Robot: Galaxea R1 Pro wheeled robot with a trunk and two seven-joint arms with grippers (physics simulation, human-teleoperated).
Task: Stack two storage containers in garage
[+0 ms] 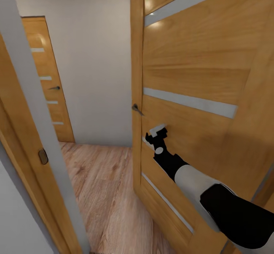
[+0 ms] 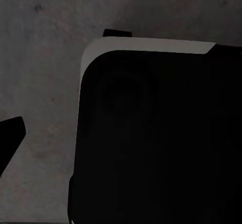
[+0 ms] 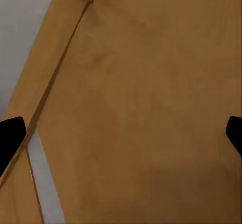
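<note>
The two storage containers are out of view. My right gripper (image 1: 155, 133) is stretched out against an open light-wood door (image 1: 198, 67), just below and right of its dark lever handle (image 1: 137, 109). In the right wrist view the door panel (image 3: 141, 108) is close in front. The black fingertips (image 3: 11, 138) sit at both edges of that view, so the right gripper (image 3: 121, 138) is open with nothing in it. In the left wrist view one fingertip (image 2: 11, 136) shows at the edge, beside a dark rounded robot part (image 2: 161, 143) over a grey mottled surface (image 2: 45, 73).
I stand in a doorway. Its frame (image 1: 30, 113) with a latch plate (image 1: 43, 156) is close on the left. Beyond lie a wood-plank floor (image 1: 102, 185), a white wall (image 1: 95, 56) and a second closed wooden door (image 1: 47, 86) at the back left.
</note>
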